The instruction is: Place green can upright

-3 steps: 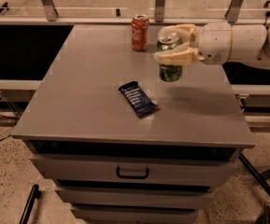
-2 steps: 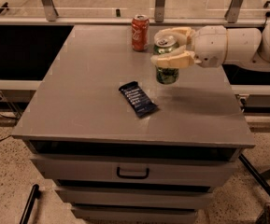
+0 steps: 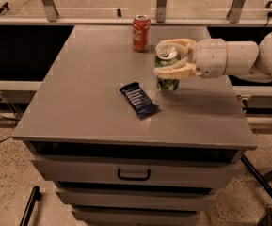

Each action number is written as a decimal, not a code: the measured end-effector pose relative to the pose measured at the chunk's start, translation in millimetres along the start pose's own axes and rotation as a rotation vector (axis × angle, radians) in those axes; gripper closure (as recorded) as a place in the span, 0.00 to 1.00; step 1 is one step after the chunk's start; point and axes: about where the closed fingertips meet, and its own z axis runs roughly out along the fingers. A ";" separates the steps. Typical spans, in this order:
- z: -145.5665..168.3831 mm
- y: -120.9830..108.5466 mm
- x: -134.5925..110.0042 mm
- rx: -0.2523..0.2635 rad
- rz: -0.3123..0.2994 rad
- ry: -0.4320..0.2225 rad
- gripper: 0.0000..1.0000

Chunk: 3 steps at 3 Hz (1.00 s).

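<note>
While a flat, matte grey desk (image 3: 79,102) with stacked drawers (image 3: 79,169) stood on speckled flooring before slanted metal posts (image 3: 160,1), the green can (image 3: 167,83) was upright just in front and to the right of the red can (image 3: 141,33). The cream, rounded tool (image 3: 158,59) reached in from the right of the red can, its fingers opening around the green can's shiny-topped cylinder. A dark, flat, rectangular packet (image 3: 139,99) lay farther in front of the red can.
</note>
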 end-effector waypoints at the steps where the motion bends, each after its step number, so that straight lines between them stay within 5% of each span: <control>1: -9.2 1.4 6.2 0.024 -0.016 -0.012 0.59; 3: -23.1 -2.2 11.1 0.080 0.008 -0.035 0.12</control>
